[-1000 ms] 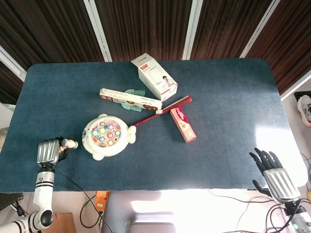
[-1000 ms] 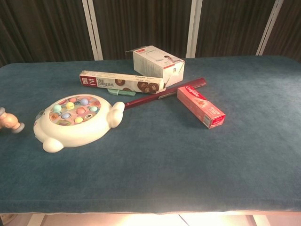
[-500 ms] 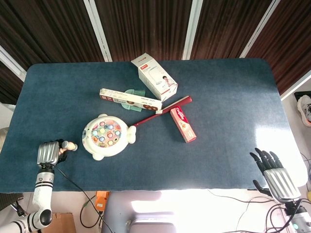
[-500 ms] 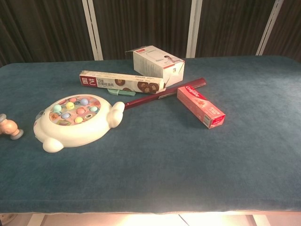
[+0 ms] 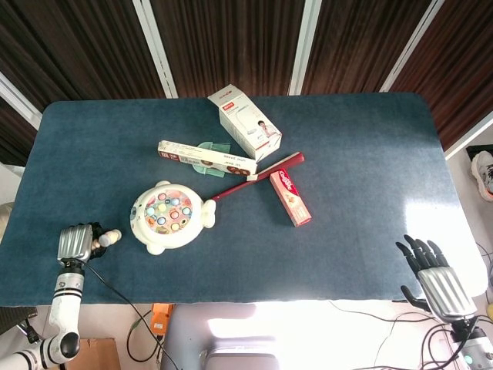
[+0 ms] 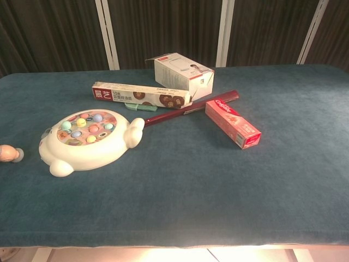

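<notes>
My left hand (image 5: pixel 77 241) sits at the near left of the blue table (image 5: pixel 362 154) and grips a small wooden peg-like piece (image 5: pixel 110 237) whose tip sticks out toward the white fishing-game toy (image 5: pixel 168 216). In the chest view only that piece (image 6: pixel 10 153) shows at the left edge, beside the toy (image 6: pixel 87 140). My right hand (image 5: pixel 431 274) hangs beyond the table's near right corner, fingers spread, holding nothing.
Behind the toy lie a long biscuit box (image 5: pixel 206 157), a green item (image 5: pixel 213 148) under it, a white carton (image 5: pixel 245 123), a dark red stick (image 5: pixel 258 175) and a red toothpaste box (image 5: pixel 290 197). Cables hang below the table's near edge.
My left hand has lowered slightly with the wooden piece, staying nearly in place beside the toy. The right hand has not moved.
</notes>
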